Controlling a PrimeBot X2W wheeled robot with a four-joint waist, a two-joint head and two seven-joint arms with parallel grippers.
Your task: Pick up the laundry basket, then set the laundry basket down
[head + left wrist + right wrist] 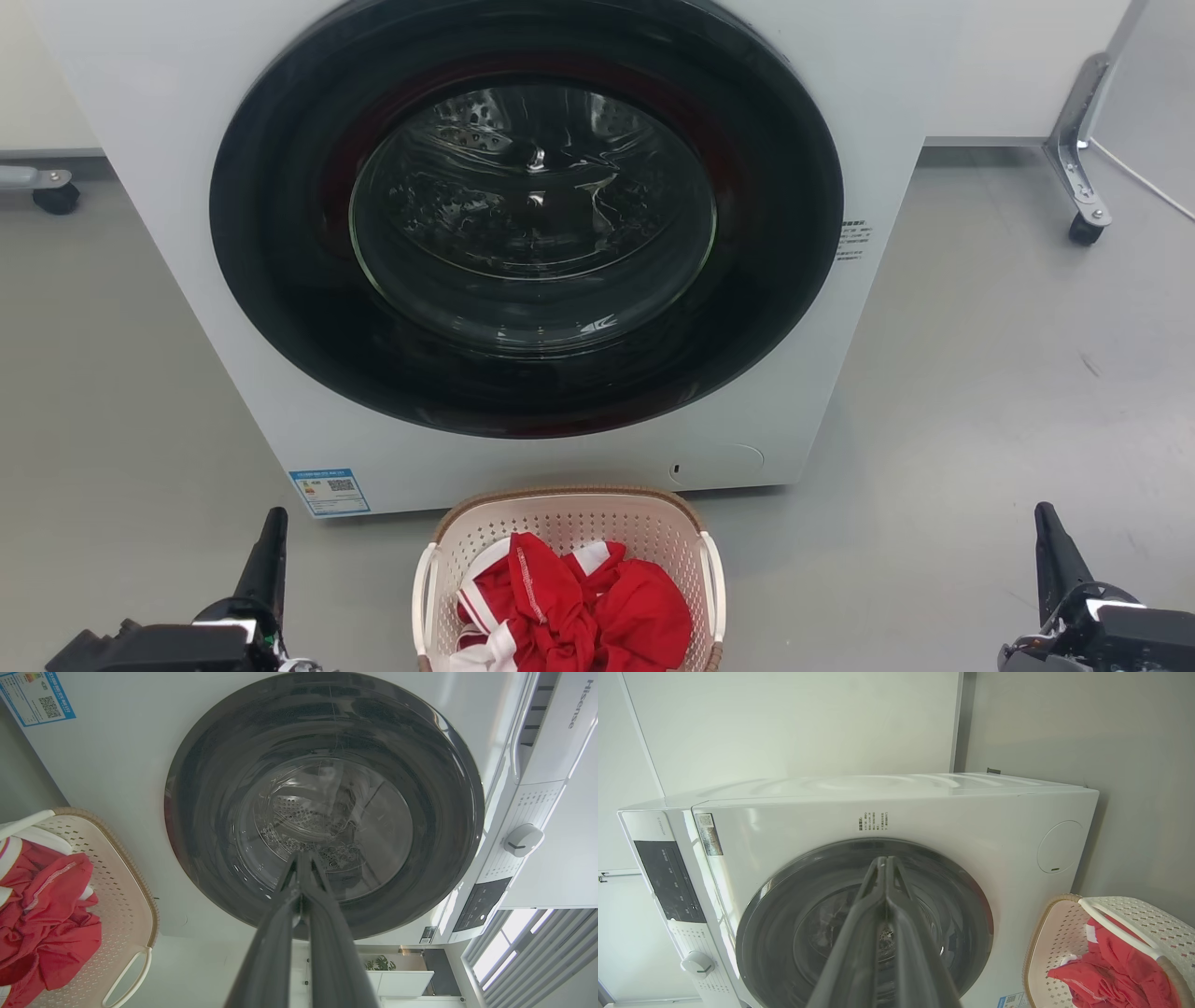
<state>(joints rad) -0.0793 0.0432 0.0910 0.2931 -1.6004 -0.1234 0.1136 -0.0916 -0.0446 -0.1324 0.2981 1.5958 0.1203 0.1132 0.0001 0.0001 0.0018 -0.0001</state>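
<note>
Head view, 6 o'clock: laundry basket (560,523) on the floor (934,420), just before the washing machine (560,462), red clothing (597,607) inside. Left tool (274,523) at 7, right tool (1046,518) at 5, both clenched on nothing, well apart from it. Fits equally a basket awaiting a lift or one set down again. For any lift: both white handles (714,583), kept level. Near rim cut off; base hidden under cloth.

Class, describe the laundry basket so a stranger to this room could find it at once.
Find the white washing machine with the round dark door. On the grey floor in front of it stands the laundry basket. It is the cream perforated tub with a brown woven rim, white side handles and red clothes inside.
</note>
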